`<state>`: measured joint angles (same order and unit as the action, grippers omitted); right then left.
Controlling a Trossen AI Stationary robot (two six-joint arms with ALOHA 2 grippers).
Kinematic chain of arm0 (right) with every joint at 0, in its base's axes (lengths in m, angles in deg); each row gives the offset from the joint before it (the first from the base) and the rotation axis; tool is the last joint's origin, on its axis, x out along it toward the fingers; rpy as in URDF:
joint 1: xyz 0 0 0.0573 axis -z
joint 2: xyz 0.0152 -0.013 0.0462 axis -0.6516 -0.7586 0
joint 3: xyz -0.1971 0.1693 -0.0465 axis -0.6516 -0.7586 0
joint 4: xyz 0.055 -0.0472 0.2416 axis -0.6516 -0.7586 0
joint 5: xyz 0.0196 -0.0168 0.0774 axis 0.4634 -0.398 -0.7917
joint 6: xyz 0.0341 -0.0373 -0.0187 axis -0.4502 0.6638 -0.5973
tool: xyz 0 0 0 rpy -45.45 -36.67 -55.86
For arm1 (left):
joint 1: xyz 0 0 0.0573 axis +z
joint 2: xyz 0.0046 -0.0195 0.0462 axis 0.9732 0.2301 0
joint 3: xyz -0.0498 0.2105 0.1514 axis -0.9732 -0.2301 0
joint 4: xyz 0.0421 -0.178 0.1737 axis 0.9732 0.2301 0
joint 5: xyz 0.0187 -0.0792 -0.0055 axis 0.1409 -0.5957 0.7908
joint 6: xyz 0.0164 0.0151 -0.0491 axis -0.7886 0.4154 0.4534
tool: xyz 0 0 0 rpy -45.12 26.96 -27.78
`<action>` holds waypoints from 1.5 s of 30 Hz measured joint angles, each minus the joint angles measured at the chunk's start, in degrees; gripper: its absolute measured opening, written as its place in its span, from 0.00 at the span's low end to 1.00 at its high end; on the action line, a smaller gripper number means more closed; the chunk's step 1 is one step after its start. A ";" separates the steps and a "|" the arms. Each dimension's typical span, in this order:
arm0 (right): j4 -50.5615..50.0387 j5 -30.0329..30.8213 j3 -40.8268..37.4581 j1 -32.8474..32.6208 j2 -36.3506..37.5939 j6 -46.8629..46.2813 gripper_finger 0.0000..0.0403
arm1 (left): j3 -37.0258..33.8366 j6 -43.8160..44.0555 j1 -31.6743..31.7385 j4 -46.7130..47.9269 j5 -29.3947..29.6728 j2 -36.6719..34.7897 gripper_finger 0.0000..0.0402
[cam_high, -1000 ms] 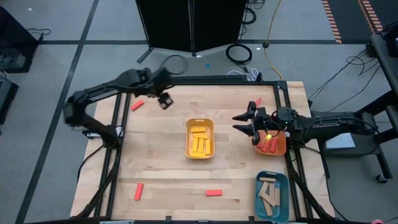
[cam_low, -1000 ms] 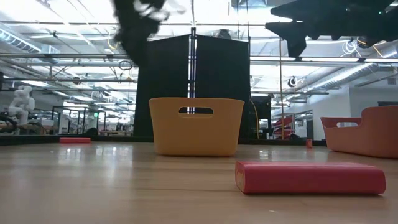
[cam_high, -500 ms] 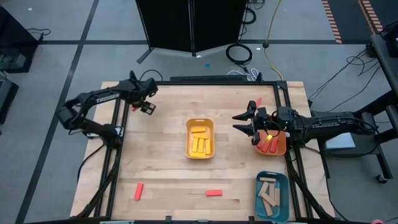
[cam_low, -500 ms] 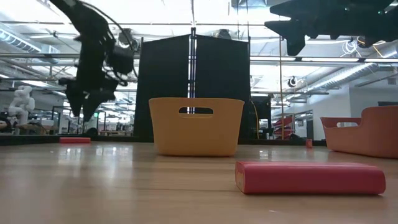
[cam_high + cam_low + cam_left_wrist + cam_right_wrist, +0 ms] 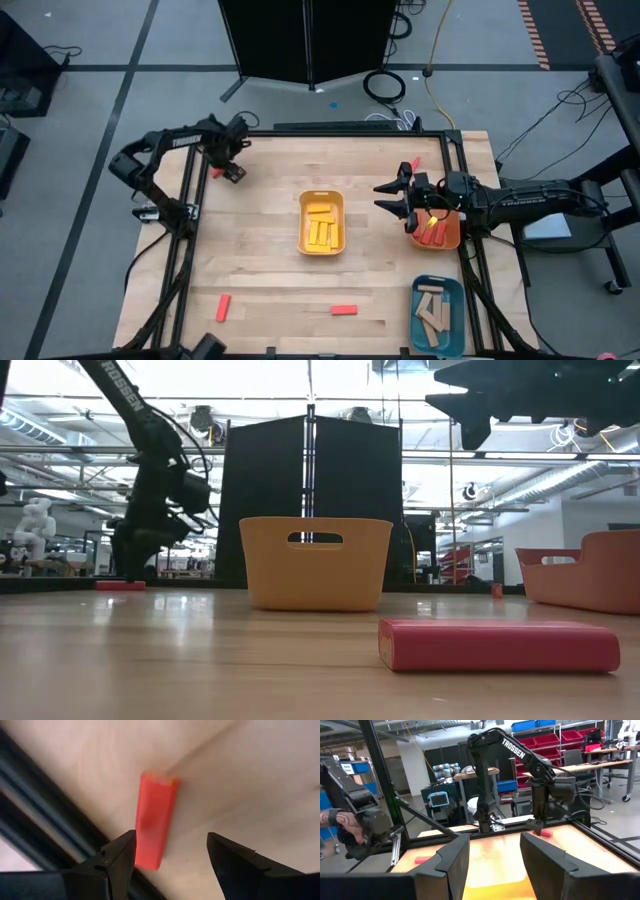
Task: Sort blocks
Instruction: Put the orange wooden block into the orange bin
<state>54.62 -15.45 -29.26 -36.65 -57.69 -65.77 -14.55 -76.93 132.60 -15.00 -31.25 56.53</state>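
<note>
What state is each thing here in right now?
Left end effector: open, over a red block lying flat.
Right end effector: open, empty, beside the orange tray.
Yellow tray: holds yellow blocks.
Teal tray: holds tan blocks.

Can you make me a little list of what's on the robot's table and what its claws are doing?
left claw: open, low over a red block at the table's far left edge
right claw: open, empty, beside the orange tray
yellow tray: middle of the table, yellow blocks inside
orange tray: red blocks inside
teal tray: wooden blocks inside
loose red blocks: two near the front edge
</note>
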 joint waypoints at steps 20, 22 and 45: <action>0.04 -0.11 0.00 0.00 0.00 -0.67 0.42 | 3.23 13.10 4.93 -7.23 -6.32 0.04 0.48; 0.04 -0.47 0.00 0.02 0.00 -0.91 0.42 | 3.40 13.93 4.93 -7.01 -5.91 0.56 0.48; 1.77 -4.81 0.00 0.02 0.02 -1.28 0.42 | 4.22 41.38 2.82 -3.05 -1.26 1.09 0.45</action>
<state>56.40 -20.26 -29.26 -36.63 -57.67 -67.04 -10.33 -35.55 135.42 -18.05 -32.50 57.63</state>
